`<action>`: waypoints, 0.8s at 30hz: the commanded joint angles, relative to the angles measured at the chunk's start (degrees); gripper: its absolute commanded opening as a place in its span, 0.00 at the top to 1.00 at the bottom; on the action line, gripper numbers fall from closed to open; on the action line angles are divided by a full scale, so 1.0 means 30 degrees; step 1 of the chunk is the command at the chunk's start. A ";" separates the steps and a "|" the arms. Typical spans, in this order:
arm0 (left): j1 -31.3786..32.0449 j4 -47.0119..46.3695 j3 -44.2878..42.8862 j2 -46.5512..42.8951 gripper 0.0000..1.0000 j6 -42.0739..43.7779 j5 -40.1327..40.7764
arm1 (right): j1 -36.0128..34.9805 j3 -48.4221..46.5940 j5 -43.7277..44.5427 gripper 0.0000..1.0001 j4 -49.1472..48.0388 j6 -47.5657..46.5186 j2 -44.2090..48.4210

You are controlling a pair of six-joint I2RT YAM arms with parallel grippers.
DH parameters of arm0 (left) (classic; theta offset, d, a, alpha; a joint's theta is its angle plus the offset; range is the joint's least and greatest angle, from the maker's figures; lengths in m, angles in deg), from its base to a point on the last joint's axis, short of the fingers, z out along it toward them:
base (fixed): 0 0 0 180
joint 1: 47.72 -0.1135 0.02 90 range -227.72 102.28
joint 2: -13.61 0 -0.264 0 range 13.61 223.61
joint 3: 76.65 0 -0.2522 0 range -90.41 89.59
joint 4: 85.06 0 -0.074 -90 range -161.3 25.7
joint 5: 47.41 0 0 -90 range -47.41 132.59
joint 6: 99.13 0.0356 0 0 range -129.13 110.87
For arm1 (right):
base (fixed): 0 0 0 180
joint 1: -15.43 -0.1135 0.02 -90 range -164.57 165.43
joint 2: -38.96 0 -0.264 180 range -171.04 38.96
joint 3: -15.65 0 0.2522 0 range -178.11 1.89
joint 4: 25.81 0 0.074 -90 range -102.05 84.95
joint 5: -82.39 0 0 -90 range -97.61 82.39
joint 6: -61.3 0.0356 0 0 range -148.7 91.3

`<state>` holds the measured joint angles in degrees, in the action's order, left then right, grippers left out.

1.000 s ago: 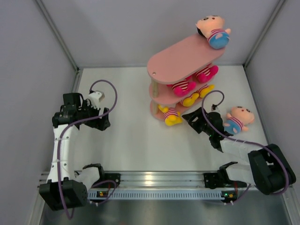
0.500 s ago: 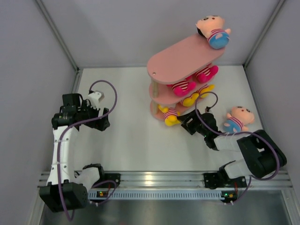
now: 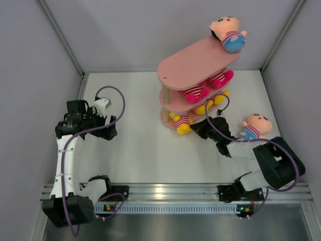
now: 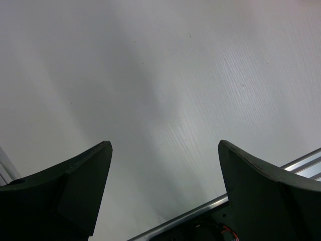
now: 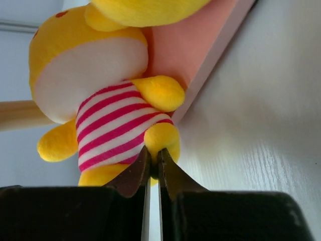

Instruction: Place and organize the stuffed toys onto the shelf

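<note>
Since 1 second ago your right tool [image 3: 196, 129] has slid left across the bench [image 3: 140, 150] to the shelf [image 3: 195, 63]. Its tips now touch a foot of the yellow toy [image 3: 181, 123], which lies at the edge of the bottom tier. The jaws are drawn almost together, and neither view shows whether any plush is caught. Your left tool [image 4: 164, 146] hangs open over the bench.

Expect the toy to be light, soft and squashy. A limb would only stretch, so take it across the striped body. 1 peach-headed toy [image 3: 253, 126] lies on the bench right of the shelf — not yet placed.
</note>
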<state>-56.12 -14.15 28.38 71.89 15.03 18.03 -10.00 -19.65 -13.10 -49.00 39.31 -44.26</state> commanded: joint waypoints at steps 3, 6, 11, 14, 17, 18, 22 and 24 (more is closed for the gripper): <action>0.0047 -0.0093 0.0159 -0.0004 0.07 0.0208 -0.0135 | -0.1306 -0.2427 0.2991 1.00 0.4371 -0.5202 0.2832; 0.0047 -0.0064 0.0159 0.0026 0.07 0.0237 -0.0252 | -0.2068 -0.3365 0.4554 1.00 0.5928 -0.7955 0.3625; 0.0047 -0.0064 0.0130 0.0143 0.07 0.0208 -0.0398 | -0.2627 -0.4156 0.5552 1.00 0.5431 -1.2409 0.3718; 0.0047 -0.0064 0.0101 0.0143 0.07 0.0237 -0.0369 | -0.2685 -0.4947 0.5262 1.00 0.5344 -1.4433 0.2928; 0.0047 -0.0064 0.0101 0.0143 0.07 0.0237 -0.0311 | -0.2656 -0.5709 0.5230 1.00 0.5372 -1.5607 0.1815; 0.0047 -0.0064 0.0101 0.0114 0.07 0.0266 -0.0253 | -0.2656 -0.6030 0.5289 1.00 0.5431 -1.5899 0.1290; 0.0047 -0.0064 0.0130 0.0114 0.07 0.0353 -0.0164 | -0.2656 -0.6121 0.5728 1.00 0.5053 -1.5932 0.0408; 0.0047 -0.0035 0.0159 0.0056 0.07 0.0354 -0.0106 | -0.2656 -0.6034 0.5729 1.00 0.4934 -1.5786 0.0202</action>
<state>-56.12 -14.15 28.38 72.37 15.07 18.01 -17.19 -35.76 2.46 -32.06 -5.65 -42.82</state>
